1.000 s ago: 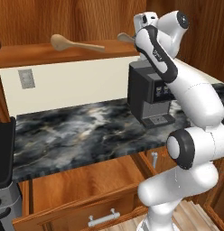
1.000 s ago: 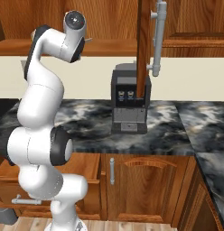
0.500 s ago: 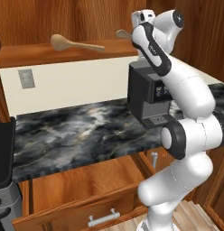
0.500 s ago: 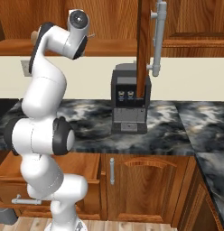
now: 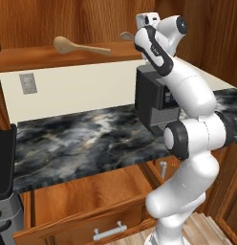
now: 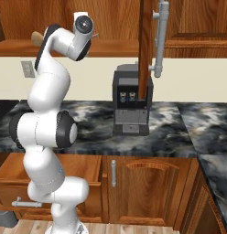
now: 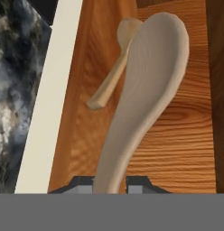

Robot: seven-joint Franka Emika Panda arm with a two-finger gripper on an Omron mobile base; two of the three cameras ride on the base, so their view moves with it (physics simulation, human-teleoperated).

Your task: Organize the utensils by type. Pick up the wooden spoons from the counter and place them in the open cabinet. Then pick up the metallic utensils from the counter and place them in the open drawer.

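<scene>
Up high goes the arm, its end effector (image 7: 110, 184) at the level of the open cabinet's shelf (image 7: 186, 149), and the hand view shows it pinching a tan wooden spoon (image 7: 141, 99) by the handle, the two dark finger tips (image 7: 82, 184) set close on either side of the shaft. That held spoon runs straight out from the tips, its broad bowl at the far end, hanging over the reddish wood of the shelf; whether it touches the boards I cannot tell. Just beyond and to the left of it in the hand view lies the other wooden spoon (image 7: 114, 67), resting on the shelf, its round bowl partly hidden behind the held one's bowl and its handle slanting away toward the shelf's front edge. From the left base view, that resting spoon (image 5: 77, 46) lies flat on the shelf, well to the left of the arm's wrist, and a small tan bowl tip (image 5: 126, 35) pokes out just beside the hand. Below, the marbled black worktop (image 5: 82, 139) carries a dark coffee machine (image 6: 129, 107), and under it the open drawer (image 5: 82, 196) stands pulled out, its bottom plain wood.
</scene>
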